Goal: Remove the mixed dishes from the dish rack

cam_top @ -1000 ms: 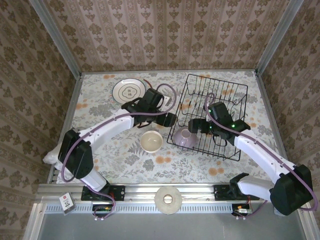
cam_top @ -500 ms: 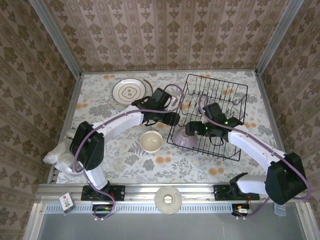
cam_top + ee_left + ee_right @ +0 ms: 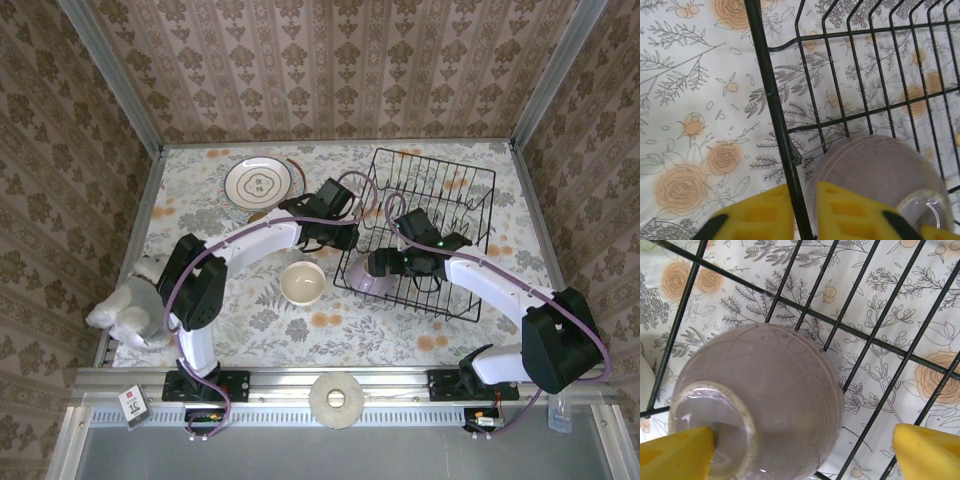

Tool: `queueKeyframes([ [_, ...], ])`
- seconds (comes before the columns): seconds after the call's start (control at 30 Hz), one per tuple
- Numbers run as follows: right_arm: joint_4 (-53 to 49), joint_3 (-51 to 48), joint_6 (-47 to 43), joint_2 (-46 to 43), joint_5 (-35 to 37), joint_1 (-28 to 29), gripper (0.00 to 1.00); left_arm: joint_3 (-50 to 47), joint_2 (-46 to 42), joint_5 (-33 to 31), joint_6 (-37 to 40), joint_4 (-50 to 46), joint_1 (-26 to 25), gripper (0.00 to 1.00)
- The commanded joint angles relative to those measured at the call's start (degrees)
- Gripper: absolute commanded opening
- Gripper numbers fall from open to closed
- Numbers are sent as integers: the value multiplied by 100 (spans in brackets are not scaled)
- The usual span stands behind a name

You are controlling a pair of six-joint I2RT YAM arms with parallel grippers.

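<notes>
The unloading looks partly done. A white round plate with brown rings (image 3: 257,181) lies on the floral-patterned surface (image 3: 250,325) at the far left. A cream rounded bowl (image 3: 302,283) sits upright, just beside the near-left corner of the rectangular black wire dish rack (image 3: 470,200). Still inside the rack is a lilac ceramic bowl (image 3: 362,278), upside down in that near-left corner. It is the one dish I can make out in there, though the right arm covers part of the rack floor.

The right fingers (image 3: 675,455) stand wide apart over the lilac bowl. One is at its foot ring, the other well clear of its side, so nothing is gripped. The left fingers (image 3: 760,215) are drawn nearly together with the rack's thick rim wire (image 3: 767,90) running between them. I judge this to be a hold on the rack to steady it.

What crowds the lift is the raised wire side, the left arm at the same corner, and the cream bowl in the nearest set-down spot. A white plush dog (image 3: 128,308) lies at the left edge. A pale ring-shaped disc (image 3: 320,400) rests on the near rail. Both are well apart from the work.
</notes>
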Motion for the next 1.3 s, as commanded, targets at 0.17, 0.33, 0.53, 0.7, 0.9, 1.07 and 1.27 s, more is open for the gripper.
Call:
queueKeyframes([
  [0.17,-396,23,246,29,906,-308,80,-10,143,-117,-494,90,42,0],
  [0.33,-267,-146,387,-62,864,-802,78,-295,9,-407,-906,329,49,0],
  [0.53,-30,-193,528,-119,879,-1227,78,-562,-88,-566,-1464,643,34,0],
  [0.7,4,-130,553,-172,761,-1497,78,-816,-176,-816,-1890,865,-5,0],
  [0.9,21,-193,493,-394,366,-1845,80,-1052,-265,-1005,-2164,1071,-122,0],
  [1.07,98,-323,500,-713,59,-1900,96,-1002,-213,-887,-1992,1179,-195,0],
  [1.27,556,-617,528,-775,-818,-2288,100,-923,-251,-689,-1704,1203,-203,2],
])
